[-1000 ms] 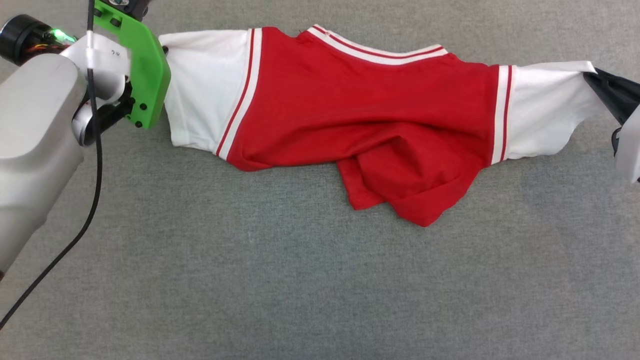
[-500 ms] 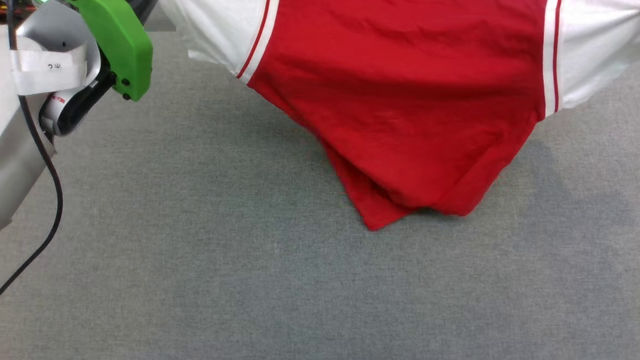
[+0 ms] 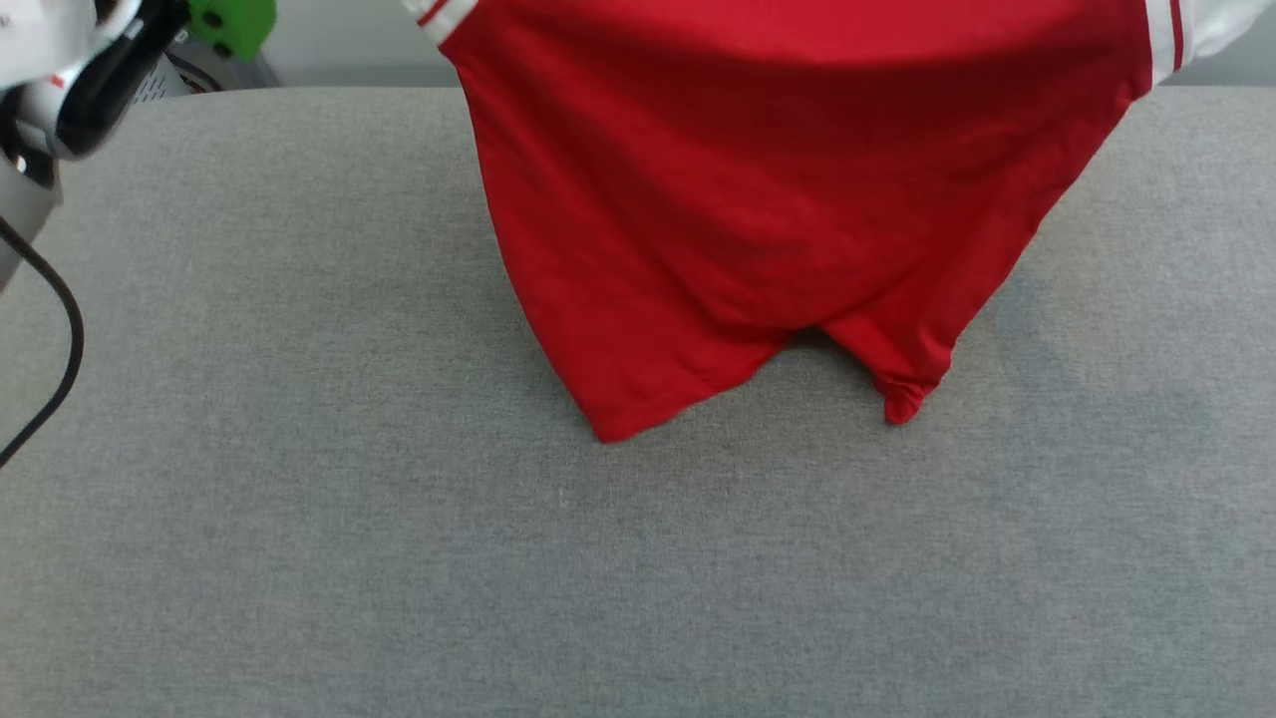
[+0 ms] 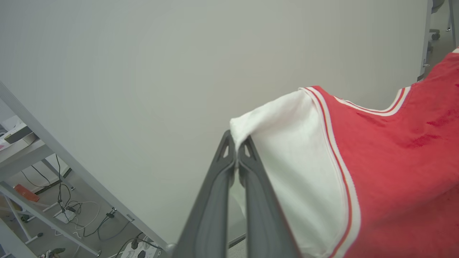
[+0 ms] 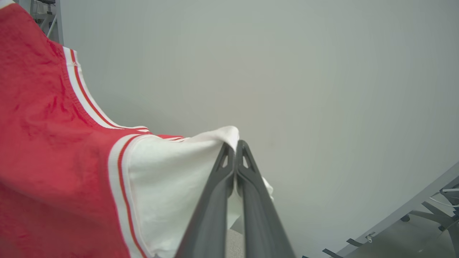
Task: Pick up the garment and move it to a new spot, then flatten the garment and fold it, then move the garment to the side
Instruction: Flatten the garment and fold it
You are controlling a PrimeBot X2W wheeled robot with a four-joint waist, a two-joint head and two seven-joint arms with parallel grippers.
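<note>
Grey fabric-topped desk (image 3: 299,558), pale wall (image 4: 143,71) behind. Garment (image 3: 758,199) is lifted and hangs spread between the two arms over the far middle of the desk, red body facing the head camera. Two lower hem corners droop down to the desk surface; contact or just above, cannot tell. No print visible on the side shown.

Left end effector (image 4: 236,148): fingers pinched together on the edge of a white sleeve (image 4: 294,168), striped trim just beyond it. Right end effector (image 5: 235,150): fingers likewise closed tight, pinching the other white sleeve (image 5: 172,179) at its edge. Both point roughly level toward the wall, with the cloth draped between them and sagging at the neckline.

Head view, upper left: green part (image 3: 231,20) of the left arm and a black cable (image 3: 62,329) looping down over the desk.
</note>
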